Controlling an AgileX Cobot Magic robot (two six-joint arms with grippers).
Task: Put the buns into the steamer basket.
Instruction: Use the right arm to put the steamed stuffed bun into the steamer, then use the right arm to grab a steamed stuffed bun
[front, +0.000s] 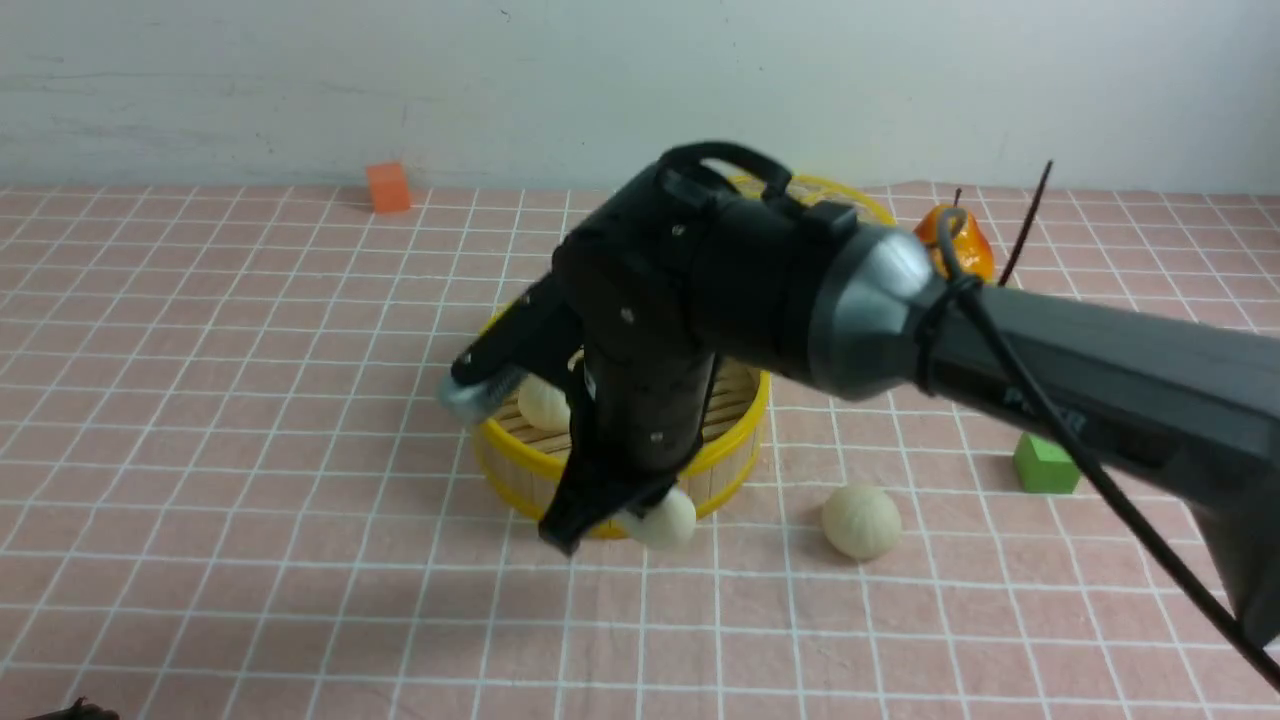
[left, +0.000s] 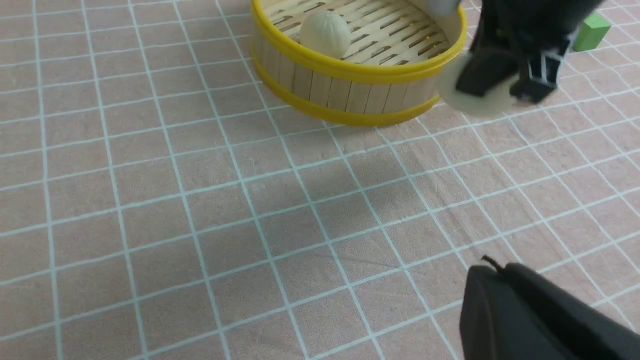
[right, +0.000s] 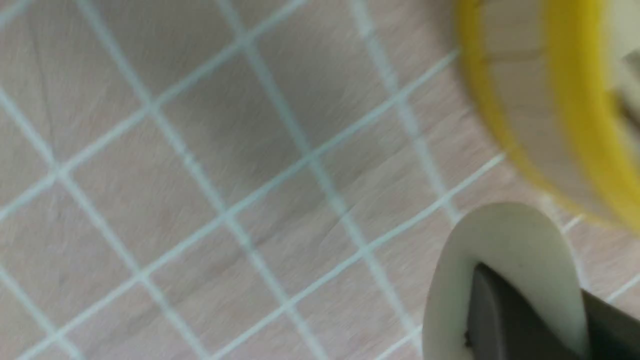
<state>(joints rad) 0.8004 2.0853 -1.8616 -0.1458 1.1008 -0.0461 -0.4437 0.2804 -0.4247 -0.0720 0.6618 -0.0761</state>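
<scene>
The steamer basket (front: 735, 455) stands mid-table, and it also shows in the left wrist view (left: 350, 75) and the right wrist view (right: 575, 125). One bun (front: 543, 403) lies inside it on the slats (left: 325, 32). My right gripper (front: 625, 515) reaches over the basket and is shut on a second bun (front: 668, 520), low and just outside the near wall (left: 475, 102) (right: 500, 245). A third bun (front: 861, 521) lies on the cloth to the basket's right. My left gripper (left: 492, 272) is shut and empty, well short of the basket.
A green cube (front: 1046, 464) sits right of the loose bun. An orange fruit toy (front: 962, 240) and a yellow-rimmed lid (front: 840, 195) are behind the right arm. An orange cube (front: 388, 187) is at the far left by the wall.
</scene>
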